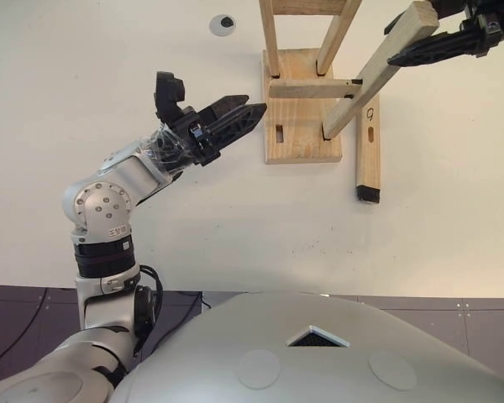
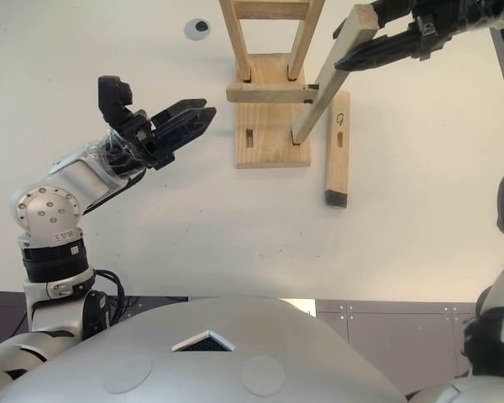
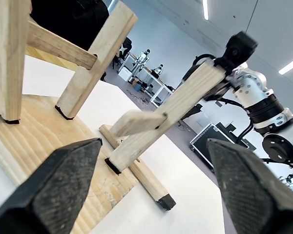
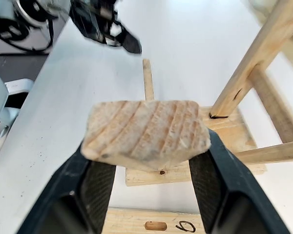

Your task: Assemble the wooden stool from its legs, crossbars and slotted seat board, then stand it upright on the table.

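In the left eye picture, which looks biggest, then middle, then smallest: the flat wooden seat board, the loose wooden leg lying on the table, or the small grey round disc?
1. flat wooden seat board, biggest
2. loose wooden leg lying on the table
3. small grey round disc, clearly smallest

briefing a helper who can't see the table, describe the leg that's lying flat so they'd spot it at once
Find the slotted seat board lying flat on the white table, with upright legs rising from it. Alongside its right edge lies the loose leg, flat on the table. Unlike the tilted leg in the right gripper, it is unheld, with a dark cap on its near end.
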Controlling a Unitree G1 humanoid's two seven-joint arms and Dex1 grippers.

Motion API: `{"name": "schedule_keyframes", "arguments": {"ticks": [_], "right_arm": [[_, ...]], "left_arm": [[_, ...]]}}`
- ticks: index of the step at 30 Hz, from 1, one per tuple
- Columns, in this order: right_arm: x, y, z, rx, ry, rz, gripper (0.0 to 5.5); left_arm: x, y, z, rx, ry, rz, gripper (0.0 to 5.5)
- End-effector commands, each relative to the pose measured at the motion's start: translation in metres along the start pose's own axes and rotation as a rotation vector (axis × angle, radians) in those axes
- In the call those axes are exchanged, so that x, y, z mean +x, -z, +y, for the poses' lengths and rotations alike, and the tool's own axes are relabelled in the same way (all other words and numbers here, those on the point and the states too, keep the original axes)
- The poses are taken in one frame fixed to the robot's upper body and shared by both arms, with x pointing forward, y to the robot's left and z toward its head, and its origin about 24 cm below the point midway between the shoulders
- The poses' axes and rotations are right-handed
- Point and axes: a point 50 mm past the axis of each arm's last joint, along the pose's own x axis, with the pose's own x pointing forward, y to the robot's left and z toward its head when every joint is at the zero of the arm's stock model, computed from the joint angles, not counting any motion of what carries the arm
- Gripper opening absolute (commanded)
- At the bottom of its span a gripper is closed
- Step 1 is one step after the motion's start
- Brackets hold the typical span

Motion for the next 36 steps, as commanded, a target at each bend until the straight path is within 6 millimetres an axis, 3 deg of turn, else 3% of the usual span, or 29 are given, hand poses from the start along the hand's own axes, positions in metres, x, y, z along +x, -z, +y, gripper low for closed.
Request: {"name": "schedule_keyframes", "arguments": {"ticks": [1,7,9,10,15,18,20,23,25,28,31,33,36], "right_arm": [[0.002,0.018,0.001,0.052,-0.010,0.090,2.05],[0.020,0.053,0.018,0.093,-0.102,0.131,2.05],[0.022,0.049,0.017,0.063,-0.099,0.114,2.05],[0.022,0.044,0.014,0.044,-0.086,0.097,2.42],[0.021,0.022,0.003,-0.045,-0.048,0.085,3.18],[0.016,0.020,-0.001,-0.064,-0.014,0.126,3.36],[0.009,0.029,-0.001,-0.063,0.004,0.204,3.36],[-0.005,0.061,-0.001,-0.045,0.096,0.400,3.36],[-0.009,0.086,0.001,0.035,0.193,0.429,3.36],[-0.003,0.114,0.005,0.217,0.398,0.346,3.91],[0.024,0.134,0.022,0.580,0.621,0.073,4.38],[0.047,0.138,0.045,0.703,0.703,-0.027,4.69],[0.058,0.128,0.068,0.810,0.821,-0.088,5.12]], "left_arm": [[0.000,-0.002,-0.001,0.024,-0.024,-0.019,3.97],[-0.001,-0.001,0.004,0.022,-0.052,-0.032,3.97],[-0.003,-0.003,0.006,0.025,-0.063,-0.033,3.97],[-0.004,-0.004,0.008,0.028,-0.069,-0.035,3.97],[-0.005,-0.004,0.011,0.023,-0.082,-0.057,3.97],[-0.004,-0.004,0.011,0.026,-0.079,-0.067,3.97],[-0.005,-0.003,0.010,0.027,-0.084,-0.078,3.97],[-0.008,-0.003,0.012,0.031,-0.099,-0.093,3.97],[-0.009,-0.005,0.013,0.036,-0.109,-0.104,3.97],[-0.012,-0.005,0.016,0.049,-0.151,-0.120,3.97],[-0.020,-0.007,0.023,0.061,-0.241,-0.172,3.97],[-0.026,-0.008,0.034,0.068,-0.337,-0.192,3.97],[-0.035,-0.010,0.041,0.069,-0.446,-0.247,3.97]]}}
